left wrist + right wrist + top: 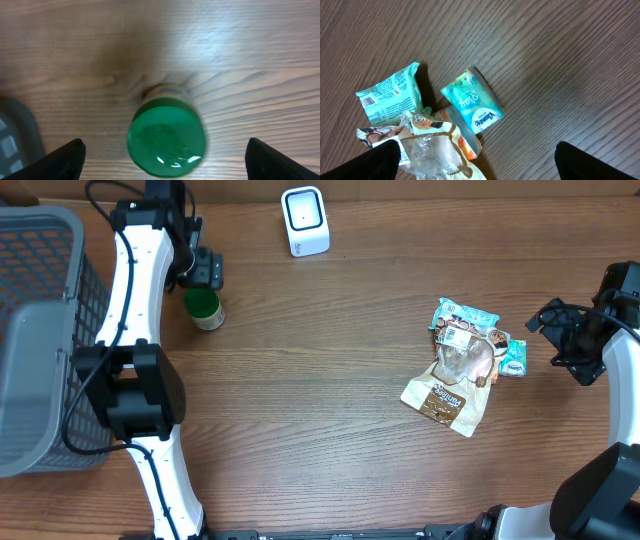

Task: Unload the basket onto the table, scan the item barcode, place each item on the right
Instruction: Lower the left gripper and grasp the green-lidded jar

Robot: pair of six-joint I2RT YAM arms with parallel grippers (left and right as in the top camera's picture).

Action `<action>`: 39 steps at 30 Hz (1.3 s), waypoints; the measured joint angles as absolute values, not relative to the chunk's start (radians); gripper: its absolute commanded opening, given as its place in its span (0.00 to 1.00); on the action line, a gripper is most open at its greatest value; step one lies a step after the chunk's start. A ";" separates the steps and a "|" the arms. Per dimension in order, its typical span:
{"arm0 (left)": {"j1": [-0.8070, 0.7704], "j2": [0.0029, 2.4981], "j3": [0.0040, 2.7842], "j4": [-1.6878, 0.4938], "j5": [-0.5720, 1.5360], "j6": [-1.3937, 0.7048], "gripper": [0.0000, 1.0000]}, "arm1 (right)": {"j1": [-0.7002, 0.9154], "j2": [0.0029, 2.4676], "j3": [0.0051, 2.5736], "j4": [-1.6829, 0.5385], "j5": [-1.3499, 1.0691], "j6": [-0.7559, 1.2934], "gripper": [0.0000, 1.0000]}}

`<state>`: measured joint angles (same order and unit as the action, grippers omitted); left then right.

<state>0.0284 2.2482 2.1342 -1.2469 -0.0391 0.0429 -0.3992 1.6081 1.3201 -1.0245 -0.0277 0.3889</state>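
Pre-grasp step. Left gripper (165,157) wide open, empty, above upright green-capped jar (166,141) near basket (40,240). Right gripper (480,160) wide open, empty, over packets (455,370). Next likely: descend, clamp jar, present barcode to scanner (304,220).

Your left gripper (205,278) hangs just beside a green-capped round jar (206,308); crinkled snack packets (455,375) lie near your right gripper (549,340).

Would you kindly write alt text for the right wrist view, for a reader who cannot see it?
A small teal rectangular tissue pack lies on the brown wooden table, beside a teal plastic snack wrapper and a crumpled clear plastic bag. The right gripper hangs over the table, jaws wide open and empty.
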 measured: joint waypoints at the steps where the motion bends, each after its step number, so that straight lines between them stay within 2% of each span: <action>1: 0.033 2.248 2.108 -1.236 -0.042 0.042 0.85 | -0.399 1.608 1.320 -1.024 -0.028 0.389 1.00; 14: 0.039 2.249 2.010 -1.184 -0.030 0.049 0.87 | -0.399 1.608 1.320 -1.024 -0.029 0.389 1.00; 31: 0.039 2.249 1.908 -1.106 0.011 0.078 0.79 | -0.399 1.608 1.320 -1.025 -0.029 0.389 1.00; 34: 0.039 2.249 1.908 -1.101 0.011 0.077 0.76 | -0.399 1.608 1.320 -1.024 -0.029 0.389 1.00; 39: 0.039 2.249 1.908 -1.093 0.011 0.057 0.61 | -0.399 1.608 1.320 -1.024 -0.029 0.389 1.00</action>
